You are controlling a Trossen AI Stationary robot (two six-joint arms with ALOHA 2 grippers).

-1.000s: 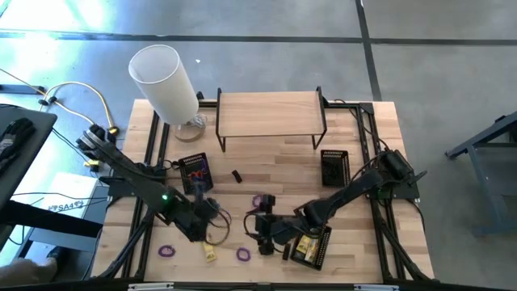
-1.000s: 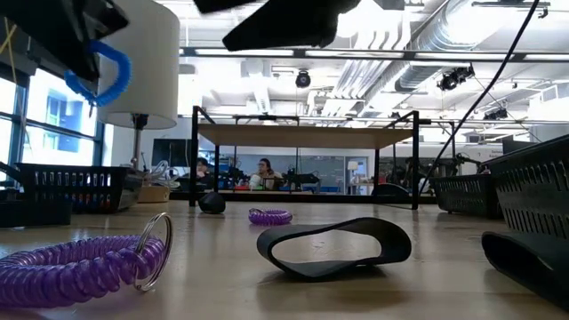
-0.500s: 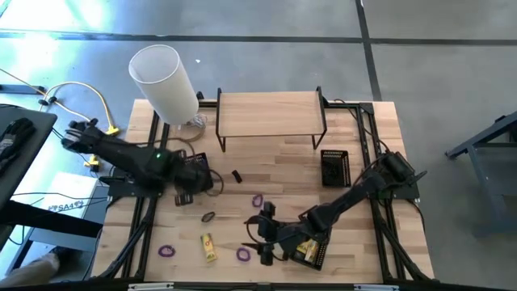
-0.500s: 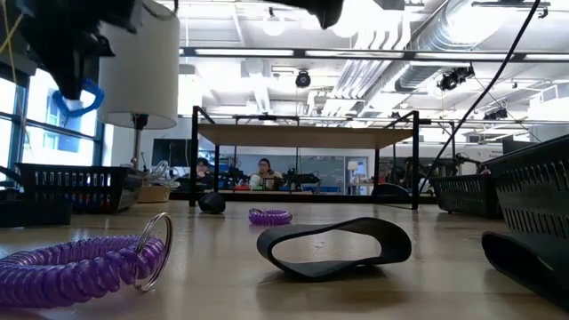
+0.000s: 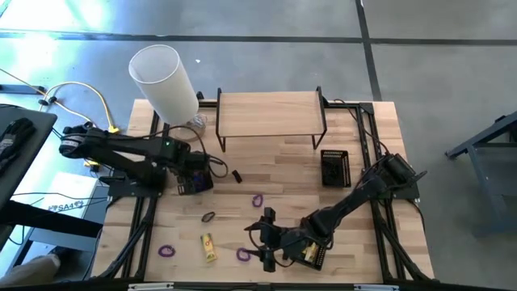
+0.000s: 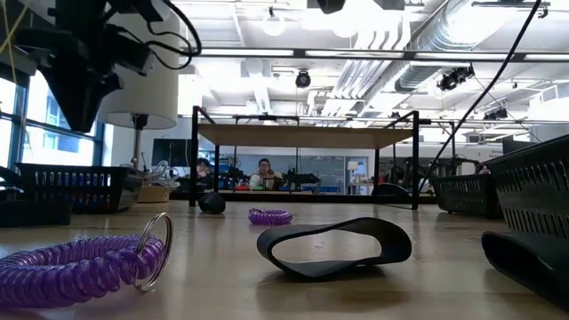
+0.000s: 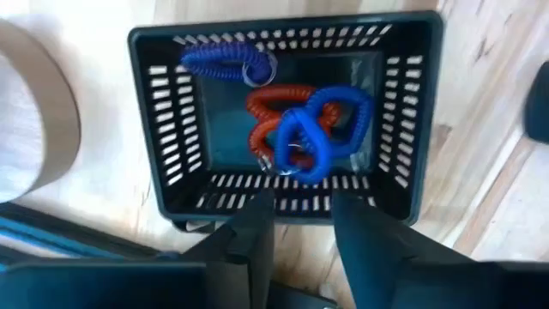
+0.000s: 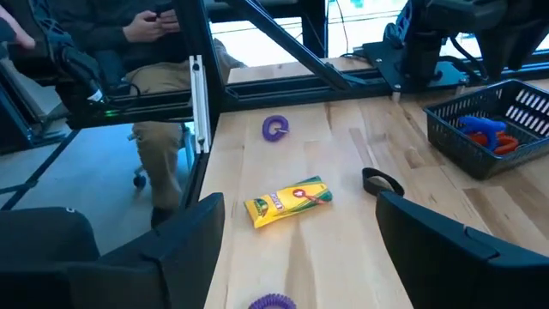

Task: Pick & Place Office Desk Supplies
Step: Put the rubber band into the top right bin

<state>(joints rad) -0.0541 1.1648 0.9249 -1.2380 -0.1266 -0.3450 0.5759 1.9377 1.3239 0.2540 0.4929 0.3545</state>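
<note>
My left gripper (image 5: 196, 172) hangs open over the left black mesh tray (image 7: 141, 129). In that tray lie a blue coil loop (image 7: 322, 133), a red one (image 7: 279, 107) and a second blue one (image 7: 225, 62). My right gripper (image 8: 300, 257) is open wide, well above the table's near edge (image 5: 266, 246). Ahead of it on the wood lie a yellow box (image 8: 287, 201), a black band (image 8: 382, 182) and purple loops (image 8: 274, 129) (image 8: 273, 302). More purple loops (image 5: 167, 251) (image 5: 258, 200) and a small black block (image 5: 237, 175) also rest flat.
A tall white cylinder (image 5: 166, 81) stands at the far left corner, with a wooden shelf (image 5: 271, 113) at the far middle. A second mesh tray (image 5: 334, 166) sits on the right and a third (image 5: 317, 252) beside my right gripper. A seated person (image 8: 154, 51) is beyond the table.
My left gripper carried a blue coil loop up from the table's near middle to the left tray and let it go. The loop now lies in the tray on the red one. My right gripper moved toward the near edge.
</note>
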